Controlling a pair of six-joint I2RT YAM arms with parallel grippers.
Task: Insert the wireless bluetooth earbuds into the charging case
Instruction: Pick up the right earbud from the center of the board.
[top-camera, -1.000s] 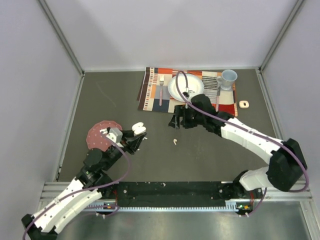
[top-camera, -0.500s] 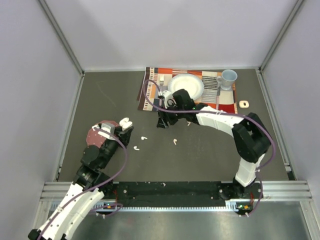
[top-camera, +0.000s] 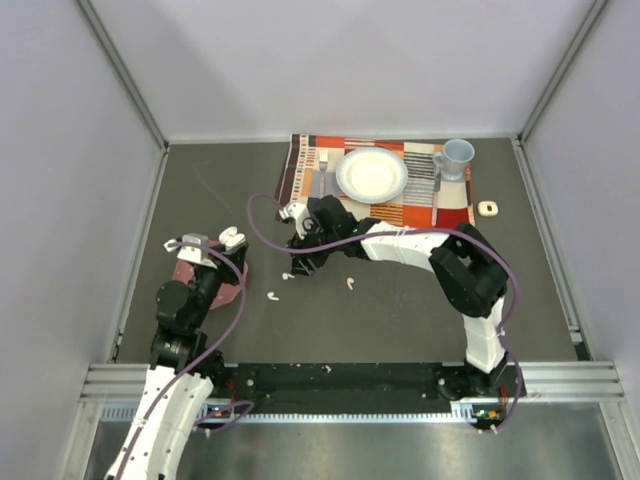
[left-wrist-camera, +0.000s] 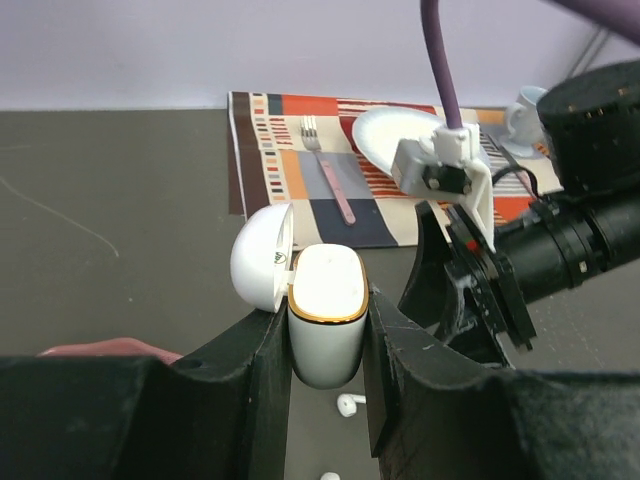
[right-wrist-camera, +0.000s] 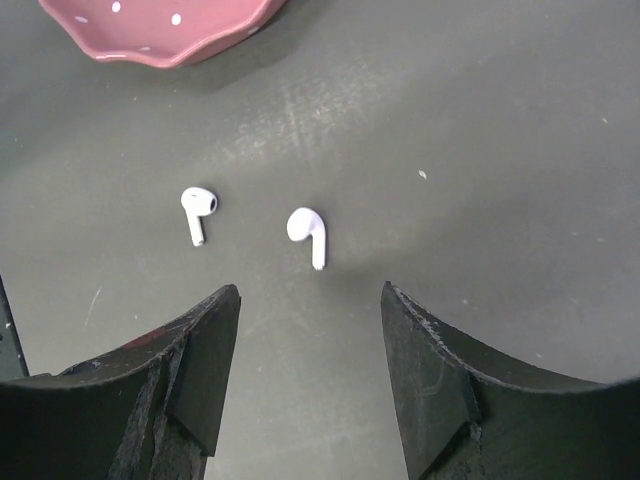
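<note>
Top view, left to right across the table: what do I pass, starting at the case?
case → earbud → right gripper → another earbud → mug → small tan item

Soft, even overhead light fills our views of the table (top-camera: 400, 320), and shadows are faint. In our left wrist view the case (left-wrist-camera: 325, 300) shines crisp while the fingers (left-wrist-camera: 250, 380) go near-black. We see the earbuds (right-wrist-camera: 305, 228) sharp below a pale sheen.

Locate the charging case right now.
Left side of the top view: the charging case, lid open, is clamped in the jaws of the left gripper, beside the pink dish and left of the right gripper.
</note>
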